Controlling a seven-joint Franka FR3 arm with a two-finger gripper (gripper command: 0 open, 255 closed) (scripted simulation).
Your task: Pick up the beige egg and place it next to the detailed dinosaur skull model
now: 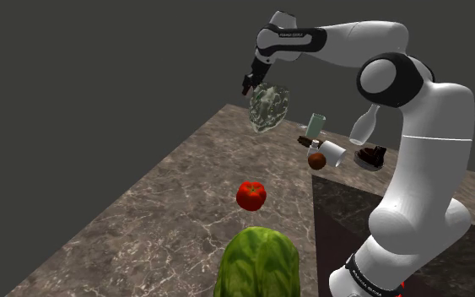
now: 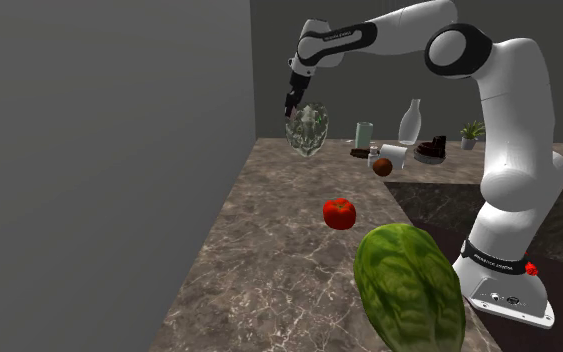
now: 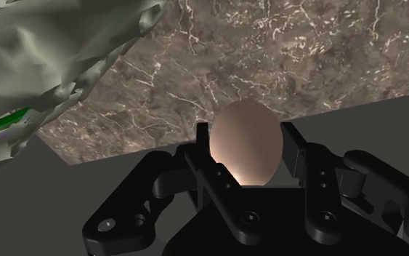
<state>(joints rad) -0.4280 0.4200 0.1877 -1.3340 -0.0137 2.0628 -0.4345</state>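
Note:
A beige egg sits clasped between my black fingers, so the gripper is shut on it. The dinosaur skull model is grey-green and jagged, standing at the far corner of the marble counter. My gripper hangs just above the skull, at its upper edge on the shoulder view's left. In the wrist view the skull looms close beside the egg, with the counter's corner and edge beyond it.
A red tomato lies mid-counter and a big green lettuce sits nearer the stand. To the right of the skull stand a glass, a tipped white cup, a brown ball and a shoe. A dark recess adjoins the stand.

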